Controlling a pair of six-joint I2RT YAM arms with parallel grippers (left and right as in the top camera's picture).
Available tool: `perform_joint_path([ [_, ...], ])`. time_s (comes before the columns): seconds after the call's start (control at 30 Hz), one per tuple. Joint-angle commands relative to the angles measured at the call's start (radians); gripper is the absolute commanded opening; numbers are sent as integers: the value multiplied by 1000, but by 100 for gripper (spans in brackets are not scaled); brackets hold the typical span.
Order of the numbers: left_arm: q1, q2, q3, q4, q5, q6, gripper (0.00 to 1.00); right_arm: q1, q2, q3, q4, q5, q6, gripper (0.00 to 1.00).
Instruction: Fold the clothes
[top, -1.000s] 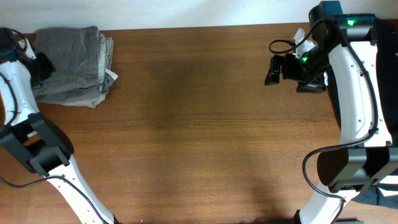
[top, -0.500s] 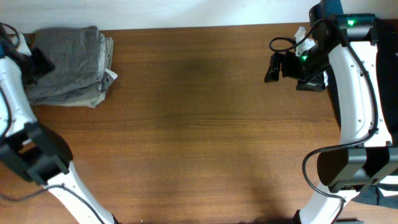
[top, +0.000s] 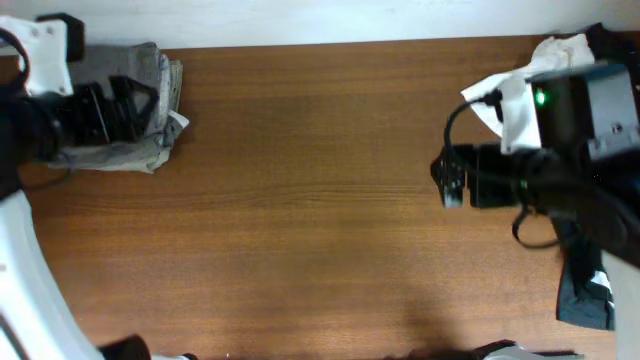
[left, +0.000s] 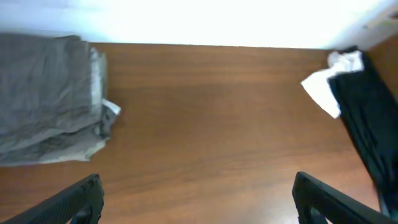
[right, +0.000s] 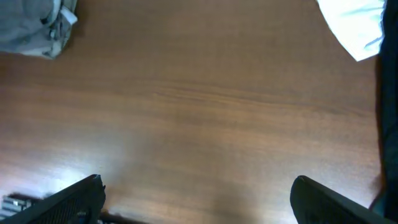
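Note:
A folded stack of grey clothes (top: 150, 70) lies at the table's far left corner, also seen in the left wrist view (left: 43, 93) and the right wrist view (right: 31, 25). My left gripper (top: 140, 105) hovers above that stack, open and empty (left: 198, 180). A crumpled white garment (top: 515, 95) and a black garment (left: 367, 124) lie at the far right. My right gripper (top: 447, 182) hangs open over bare wood left of them, with nothing between its fingers (right: 196, 180).
The brown wooden table (top: 320, 200) runs to a white wall at the back. Dark cloth (top: 585, 295) lies on the table at the right beneath the right arm. A small white label (left: 112, 107) sticks out of the grey stack's right side.
My left gripper has opened, let go of the grey stack, and risen above it. The right arm has swung from the far right corner toward the front, above the table.

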Motion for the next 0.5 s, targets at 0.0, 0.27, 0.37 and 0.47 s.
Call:
perform_joint_path([
  [0.0,-24,-211,-230,108,21,21,98,26,-103,-149,24,63,68,99],
  [0.27,-25,-897,-1225,881,82,-155,99,26,-621,-907,687,135,89,99],
  [0.37,-25,-975,-1414,1040,39,-154,99,24,-767,-1154,888,222,92,99],
  [0.47,-25,-948,-1498,1118,24,-151,99,24,-781,-1272,945,246,92,99],
])
